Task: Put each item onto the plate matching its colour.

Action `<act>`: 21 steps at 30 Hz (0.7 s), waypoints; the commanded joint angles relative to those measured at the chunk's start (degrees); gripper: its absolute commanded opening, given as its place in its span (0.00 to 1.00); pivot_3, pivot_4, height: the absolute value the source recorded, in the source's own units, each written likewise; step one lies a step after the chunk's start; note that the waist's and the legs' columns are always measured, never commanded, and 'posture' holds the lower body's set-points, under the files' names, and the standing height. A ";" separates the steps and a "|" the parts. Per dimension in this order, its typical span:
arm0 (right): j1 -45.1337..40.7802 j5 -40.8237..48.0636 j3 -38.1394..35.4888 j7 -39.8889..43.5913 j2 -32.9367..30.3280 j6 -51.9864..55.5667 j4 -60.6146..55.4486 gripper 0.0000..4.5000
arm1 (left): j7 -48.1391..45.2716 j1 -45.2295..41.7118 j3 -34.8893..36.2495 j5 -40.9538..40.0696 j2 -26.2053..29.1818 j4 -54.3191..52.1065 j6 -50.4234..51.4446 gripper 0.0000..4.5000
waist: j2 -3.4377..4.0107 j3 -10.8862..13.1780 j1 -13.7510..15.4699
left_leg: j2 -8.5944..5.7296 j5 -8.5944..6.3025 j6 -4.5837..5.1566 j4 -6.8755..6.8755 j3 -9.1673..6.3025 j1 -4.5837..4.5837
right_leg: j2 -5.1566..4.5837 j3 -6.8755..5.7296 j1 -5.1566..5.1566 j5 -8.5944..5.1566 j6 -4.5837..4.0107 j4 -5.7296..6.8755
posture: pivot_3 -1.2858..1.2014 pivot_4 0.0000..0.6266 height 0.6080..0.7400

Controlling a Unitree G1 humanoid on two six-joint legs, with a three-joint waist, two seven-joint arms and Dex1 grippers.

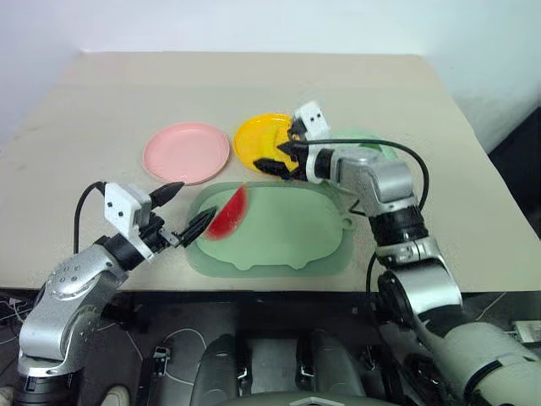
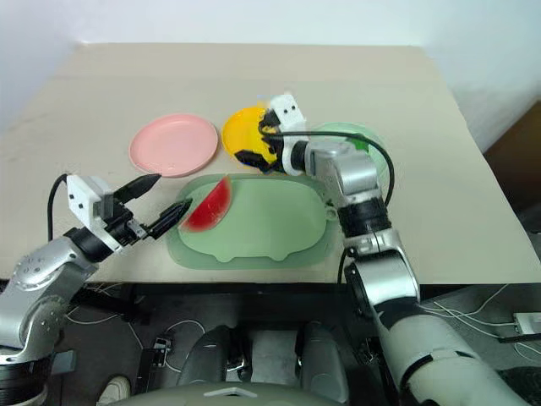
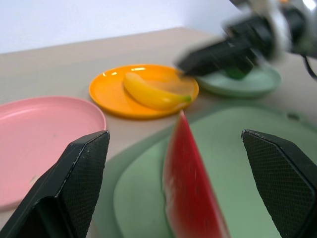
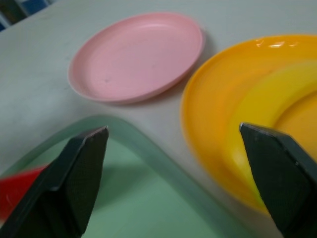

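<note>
A: Where were the task items located?

B: The banana (image 3: pixel 151 92) lay on the yellow plate (image 3: pixel 109 91). The watermelon wedge (image 1: pixel 230 212) stood on the pale green tray (image 1: pixel 287 245), at the end nearest the left arm. The pink plate (image 1: pixel 187 151) held nothing. A green fruit (image 3: pixel 237 73) sat on the mint green plate (image 3: pixel 247 84), largely hidden behind the right arm.

A: State of the left gripper (image 1: pixel 180 209)?

B: Released. Both fingers were spread wide and pointed at the wedge from just beside the tray edge, without touching it.

A: And the right gripper (image 1: pixel 283 152)?

B: Also released and grasping nothing. Its spread fingers hovered over the near rim of the yellow plate, beside the banana.
</note>
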 commanded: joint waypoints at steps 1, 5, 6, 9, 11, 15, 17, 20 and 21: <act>3.34 4.73 -1.64 -0.96 -1.90 7.97 -14.98 1.00 | 5.01 -5.44 -1.73 -2.54 1.49 -3.32 8.89 1.00 | 0.00 0.00 0.08 | -0.01 0.00 0.00 0.00 0.00 0.01 | 0.00 0.01 0.01 0.00 0.00 0.02 | 0.52 0.24 0.66; 8.51 8.15 -4.22 -1.05 -5.70 11.46 -23.83 1.00 | 9.62 -12.23 -4.89 -3.29 0.39 -1.08 17.30 1.00 | -0.02 -0.02 0.66 | -0.06 0.00 0.00 0.01 -0.01 0.03 | -0.01 0.01 0.07 0.00 0.00 0.00 | 0.52 0.24 0.66; 9.63 8.92 -4.75 -0.83 -6.79 11.65 -25.40 1.00 | 10.33 -13.55 -5.79 -2.50 0.39 -0.36 18.61 1.00 | -0.03 -0.02 0.93 | -0.07 0.00 0.00 0.02 -0.01 0.03 | -0.01 0.00 0.07 0.00 0.00 0.00 | 0.52 0.24 0.66; 13.20 12.56 -8.20 0.78 -10.28 11.63 -30.15 1.00 | 12.94 -16.97 -6.71 -2.61 -1.33 1.70 22.46 1.00 | -0.03 -0.02 1.37 | -0.07 0.00 0.00 0.01 0.00 0.05 | 0.01 0.01 0.06 0.00 0.00 0.01 | 0.52 0.24 0.66; 15.75 15.08 -10.50 1.86 -11.70 10.19 -33.28 1.00 | 13.69 -18.18 -7.37 -2.18 -1.77 2.70 24.21 1.00 | -0.03 -0.01 1.39 | -0.07 0.00 0.00 0.02 0.00 0.05 | 0.01 0.01 0.05 0.00 0.01 0.01 | 0.52 0.24 0.66; 21.19 18.06 -12.83 3.30 -13.86 6.47 -37.99 1.00 | 15.08 -20.30 -7.99 -1.69 -2.93 4.74 27.52 1.00 | -0.03 -0.01 1.50 | -0.07 0.01 -0.01 0.01 0.00 0.05 | 0.03 0.01 0.06 0.00 0.01 -0.01 | 0.52 0.24 0.66; 23.51 19.14 -13.29 3.84 -14.55 4.14 -39.62 1.00 | 14.37 -20.99 -8.68 -1.53 -3.20 5.19 28.12 1.00 | -0.05 -0.02 1.50 | -0.07 0.01 0.00 0.02 -0.01 0.06 | 0.02 0.00 0.09 0.00 0.01 0.00 | 0.52 0.24 0.66; 27.25 21.30 -14.23 5.34 -15.32 0.58 -41.73 1.00 | 14.90 -22.06 -9.84 -1.41 -4.22 5.85 30.50 1.00 | -0.06 -0.01 1.53 | -0.07 0.01 0.00 0.03 -0.01 0.09 | 0.02 0.00 0.12 0.00 0.01 0.01 | 0.52 0.24 0.66; 28.30 21.46 -13.94 5.74 -15.82 -0.26 -42.14 1.00 | 14.99 -22.14 -10.30 -1.09 -4.36 5.85 31.13 1.00 | -0.06 -0.01 1.55 | -0.07 0.01 0.00 0.03 -0.02 0.09 | 0.02 0.01 0.13 0.00 0.01 0.01 | 0.52 0.24 0.66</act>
